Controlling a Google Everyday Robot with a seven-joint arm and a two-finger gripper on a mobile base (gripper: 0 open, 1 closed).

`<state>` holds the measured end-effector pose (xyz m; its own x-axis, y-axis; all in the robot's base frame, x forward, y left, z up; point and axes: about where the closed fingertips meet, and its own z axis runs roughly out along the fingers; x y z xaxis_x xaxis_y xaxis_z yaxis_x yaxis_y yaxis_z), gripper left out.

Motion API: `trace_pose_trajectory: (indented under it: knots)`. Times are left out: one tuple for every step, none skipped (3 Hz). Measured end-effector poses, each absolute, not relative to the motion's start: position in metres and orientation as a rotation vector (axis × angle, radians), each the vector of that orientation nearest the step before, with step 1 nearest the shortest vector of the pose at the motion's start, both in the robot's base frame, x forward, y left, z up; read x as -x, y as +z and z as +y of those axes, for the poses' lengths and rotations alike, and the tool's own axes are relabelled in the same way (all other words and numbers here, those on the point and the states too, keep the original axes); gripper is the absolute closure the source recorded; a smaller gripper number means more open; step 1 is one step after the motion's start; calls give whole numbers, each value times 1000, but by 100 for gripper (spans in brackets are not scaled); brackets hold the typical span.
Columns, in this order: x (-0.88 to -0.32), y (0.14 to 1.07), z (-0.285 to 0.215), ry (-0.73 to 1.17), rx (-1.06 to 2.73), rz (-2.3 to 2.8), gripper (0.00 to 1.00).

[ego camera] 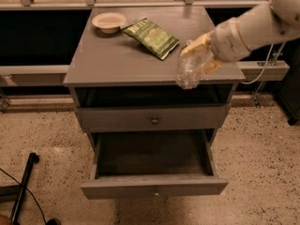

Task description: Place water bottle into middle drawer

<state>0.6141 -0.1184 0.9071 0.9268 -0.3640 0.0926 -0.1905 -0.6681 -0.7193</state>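
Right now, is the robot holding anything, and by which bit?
Yes. The gripper is shut on the bottle, gripping its upper end, above the front right edge of the cabinet. The bottle's lower end hangs free.

Dim warm overhead light, pale hand (202, 55) clasping water bottle (188, 72) at cabinet (117, 55) right edge — middle drawer (154, 186) shadowed

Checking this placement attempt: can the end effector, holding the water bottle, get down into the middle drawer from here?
Probably yes. The end effector grips the water bottle at the front edge of the cabinet top; the middle drawer below is pulled out, with nothing visible between them.
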Motion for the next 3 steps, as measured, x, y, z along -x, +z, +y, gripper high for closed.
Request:
trace_pose_trajectory:
  knots:
    - [-598, 880, -149, -275, 2283, 505, 100]
    - [-598, 880, -149, -275, 2283, 505, 100]
    - [-588, 884, -171, -348, 2326, 691, 100]
